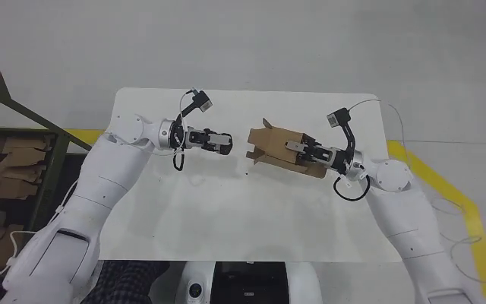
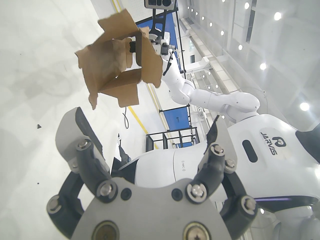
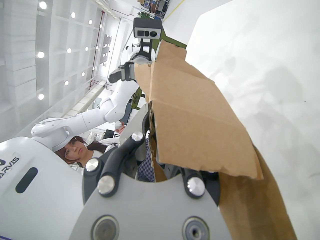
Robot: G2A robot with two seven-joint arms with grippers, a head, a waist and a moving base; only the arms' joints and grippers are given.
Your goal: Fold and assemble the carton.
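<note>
Right hand (image 1: 305,150): closed on one wall of the carton, one finger inside it.
Left hand (image 1: 228,142): fingers spread, holding nothing, near the carton's flapped end but apart from it.
Carton (image 1: 279,147): brown, partly erected, flaps splayed, between the two hands.
Table (image 1: 190,220): white, beneath the carton.

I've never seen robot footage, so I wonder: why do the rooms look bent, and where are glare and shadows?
Left wrist view: the wide lens curves the building's lines, and ceiling lamps glare. Right wrist view: the same curving, with soft grey shadows on the table beside the carton. Top view: even light, only faint shadows.
</note>
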